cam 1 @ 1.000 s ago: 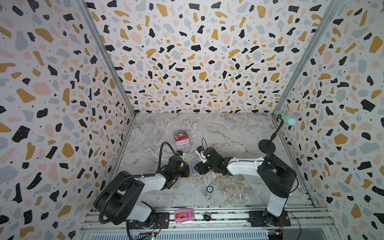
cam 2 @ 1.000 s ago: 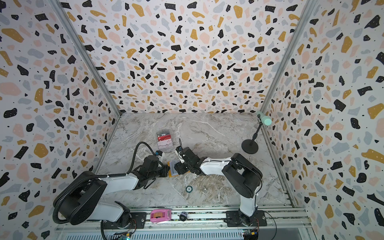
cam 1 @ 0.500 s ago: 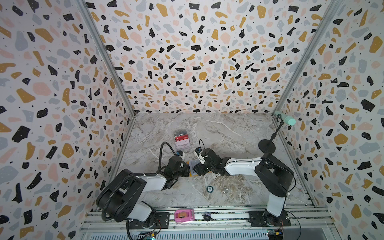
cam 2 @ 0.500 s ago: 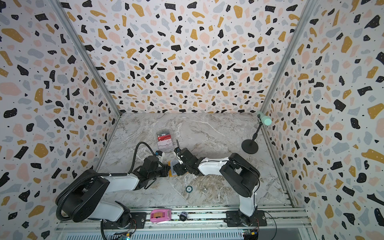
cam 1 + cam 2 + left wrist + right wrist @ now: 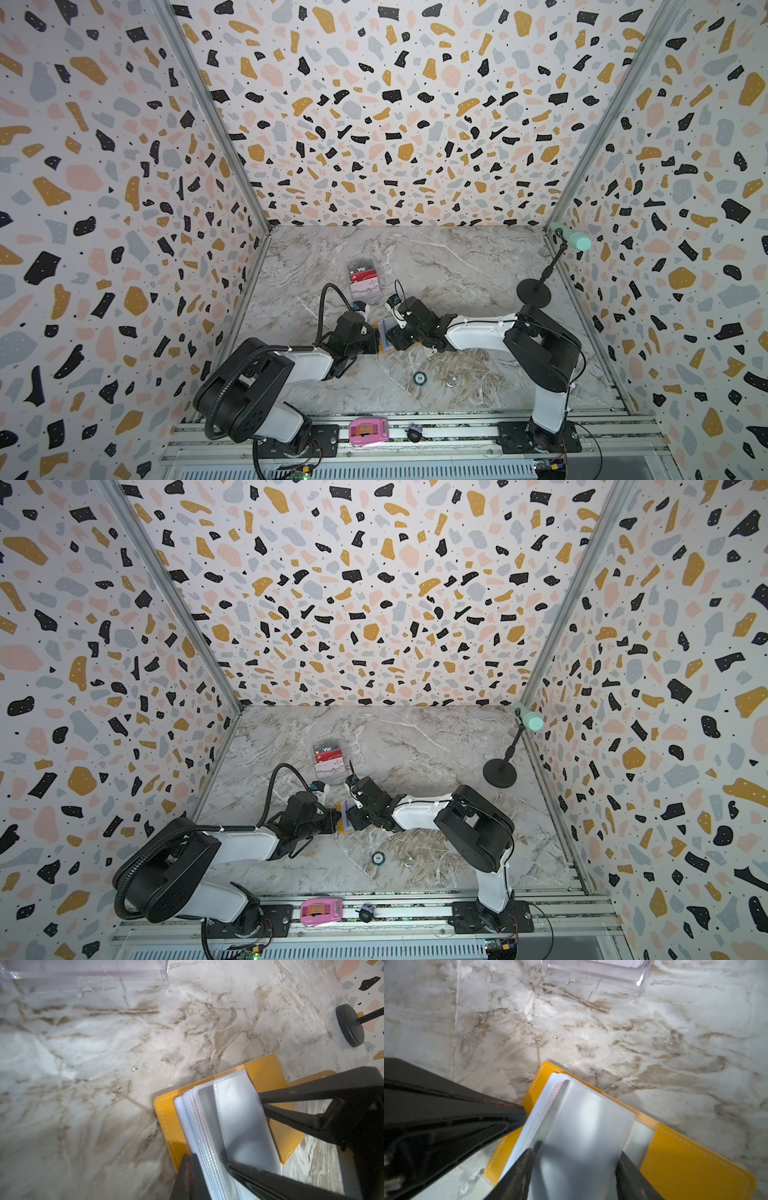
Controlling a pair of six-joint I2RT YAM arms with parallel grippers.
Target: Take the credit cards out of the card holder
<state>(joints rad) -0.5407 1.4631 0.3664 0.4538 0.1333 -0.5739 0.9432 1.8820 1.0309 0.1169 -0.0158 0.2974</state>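
While the left gripper (image 5: 520, 1114), jaws shut, is resting on the open card holder (image 5: 685, 1157) midway between the bench's (image 5: 633, 1032) side edges, the right gripper (image 5: 574, 1154) is straddling one clear sleeve (image 5: 587, 1115), jaws parted.

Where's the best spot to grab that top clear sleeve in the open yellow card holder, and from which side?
Pinch the top clear sleeve at the end nearest the right hand, coming from that side. It bows up off the stack, so a finger likely fits beneath, while the left hand, shut, occupies the opposite edge of the card holder.
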